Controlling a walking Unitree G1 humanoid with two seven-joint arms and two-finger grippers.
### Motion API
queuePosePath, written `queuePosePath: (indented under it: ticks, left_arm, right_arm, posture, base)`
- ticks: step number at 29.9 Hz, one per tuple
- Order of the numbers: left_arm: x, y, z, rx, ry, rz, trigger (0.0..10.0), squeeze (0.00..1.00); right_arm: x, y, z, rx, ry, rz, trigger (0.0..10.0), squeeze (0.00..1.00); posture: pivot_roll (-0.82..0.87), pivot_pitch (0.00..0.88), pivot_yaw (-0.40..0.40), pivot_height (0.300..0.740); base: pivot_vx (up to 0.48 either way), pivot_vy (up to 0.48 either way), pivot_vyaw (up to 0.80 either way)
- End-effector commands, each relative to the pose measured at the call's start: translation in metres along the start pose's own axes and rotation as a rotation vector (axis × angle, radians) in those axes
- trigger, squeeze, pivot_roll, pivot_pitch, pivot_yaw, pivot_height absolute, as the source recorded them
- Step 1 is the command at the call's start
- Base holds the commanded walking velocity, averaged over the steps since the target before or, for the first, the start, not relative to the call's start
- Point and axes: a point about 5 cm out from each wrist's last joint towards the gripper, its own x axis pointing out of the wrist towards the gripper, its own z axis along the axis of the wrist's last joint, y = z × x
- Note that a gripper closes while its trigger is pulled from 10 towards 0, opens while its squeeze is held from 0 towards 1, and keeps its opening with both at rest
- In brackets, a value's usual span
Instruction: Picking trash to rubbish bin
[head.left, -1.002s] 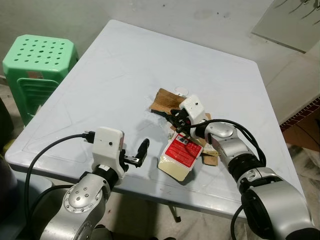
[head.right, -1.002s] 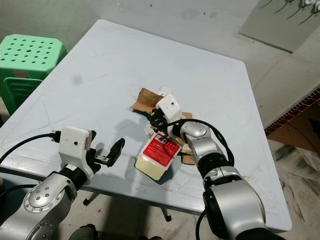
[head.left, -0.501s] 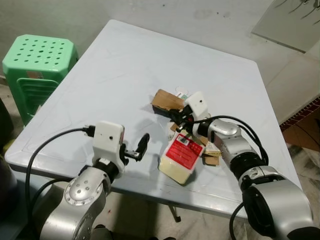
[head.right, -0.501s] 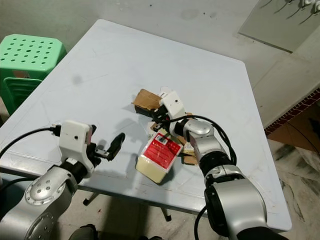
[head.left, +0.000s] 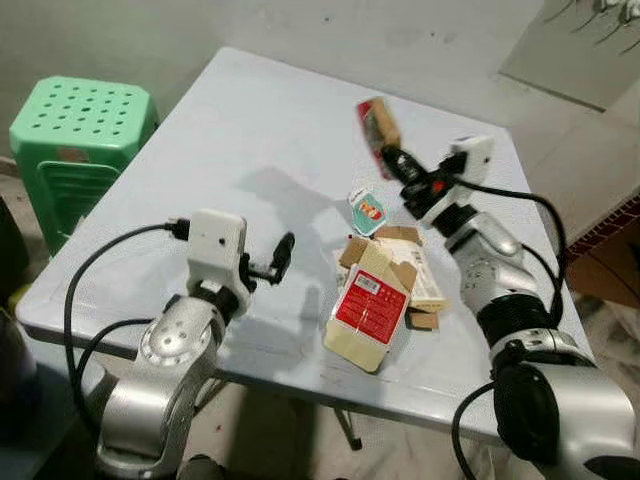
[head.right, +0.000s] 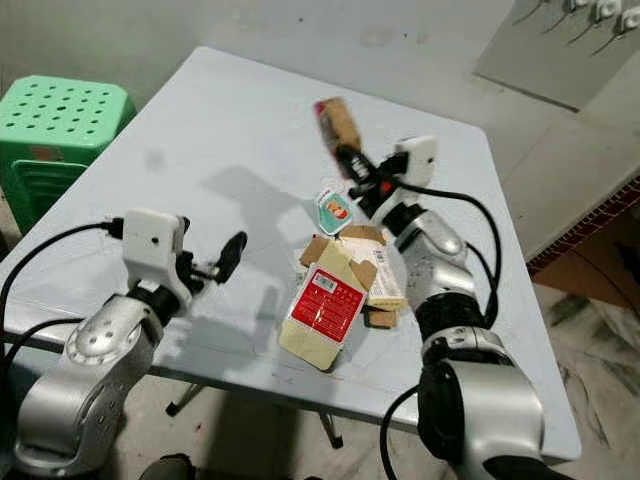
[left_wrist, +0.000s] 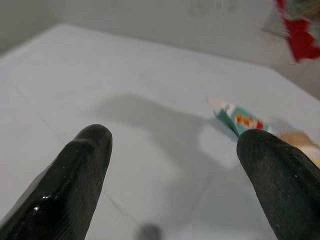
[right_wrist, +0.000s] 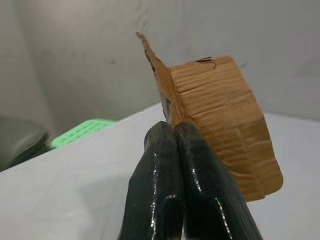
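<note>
My right claw (head.left: 392, 160) has come up off the pile w/ the brown cardboard scrap (head.left: 376, 122) pinched in it. A sec ago that scrap lay flat on the grey table (head.left: 250, 120) by the other litter; now it's in the air over the far half of the table, standing up from my fingertips (right_wrist: 172, 165), which are squeezed tight on its edge. So the pick is done, imo, and next is the carry to the bin. I can't spot any bin from here, so prob. a turn or some steps first.

Left behind, near the front edge: the red-label carton (head.left: 366, 310) lying flat, flattened box bits (head.left: 415, 268) touching it on the right, and a small teal wrapper (head.left: 368, 211) just beyond them.

My left claw (head.left: 277, 262) hovers low over the table, fingers (left_wrist: 75, 175) spread wide, holding nothing. The teal wrapper is ahead of it, apart. The green stool (head.left: 80, 135) stands off the table's left side. The head views are a bit blurred, so what's printed on the scrap I can't tell.
</note>
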Motion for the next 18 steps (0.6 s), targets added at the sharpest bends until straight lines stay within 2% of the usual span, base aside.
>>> queuePosePath:
  ticks: [1,3,5,7,9,10,11,13,18]
  left_arm:
    - [0.004,-0.002,-0.003,0.008,0.001,0.005,10.0,0.00]
    - [0.011,0.005,-0.003,0.015,-0.007,0.046,10.0,0.00]
    - [0.012,0.006,-0.004,0.019,-0.007,0.054,10.0,0.00]
    - [0.016,0.008,-0.005,0.006,-0.015,0.072,10.0,0.00]
    - [0.021,0.012,-0.010,0.012,-0.020,0.103,10.0,0.00]
    - [0.021,0.012,-0.010,0.012,-0.020,0.103,10.0,0.00]
    - [0.022,0.014,-0.013,0.015,-0.017,0.112,10.0,0.00]
    - [0.024,0.016,-0.015,0.013,-0.017,0.114,10.0,0.00]
    - [0.031,0.023,-0.023,-0.051,-0.023,0.150,10.0,0.00]
  right_arm:
    - [-0.009,-0.010,0.006,-0.026,-0.039,-0.066,10.0,0.00]
    - [-0.020,-0.010,0.004,-0.060,-0.054,-0.118,10.0,0.00]
    - [-0.022,-0.009,0.003,-0.082,-0.057,-0.124,10.0,0.00]
    - [-0.028,-0.010,0.000,-0.095,-0.036,-0.157,10.0,0.00]
    - [-0.043,-0.010,-0.009,-0.134,0.003,-0.211,10.0,0.00]
    - [-0.043,-0.010,-0.009,-0.134,0.003,-0.211,10.0,0.00]
    - [-0.052,-0.008,-0.015,-0.165,0.027,-0.256,10.0,0.00]
    - [-0.057,-0.007,-0.019,-0.172,0.043,-0.280,10.0,0.00]
    - [-0.080,-0.003,-0.030,-0.223,0.101,-0.395,10.0,0.00]
  posture:
    - [0.17,0.026,-0.208,0.740]
    - [0.16,0.010,-0.203,0.740]
    - [0.15,0.000,-0.198,0.740]
    - [0.14,0.000,-0.193,0.740]
    - [0.13,0.000,-0.181,0.740]
    - [0.13,0.000,-0.181,0.740]
    - [0.12,0.000,-0.177,0.740]
    - [0.11,0.000,-0.170,0.740]
    - [0.09,0.000,-0.148,0.740]
  base:
    - [0.000,0.000,0.00]
    - [0.000,0.000,0.00]
    - [0.000,0.000,0.00]
    - [0.000,0.000,0.00]
    - [0.000,0.000,0.00]
    - [0.000,0.000,0.00]
    - [0.000,0.000,0.00]
    - [0.000,0.000,0.00]
    - [0.000,0.000,0.00]
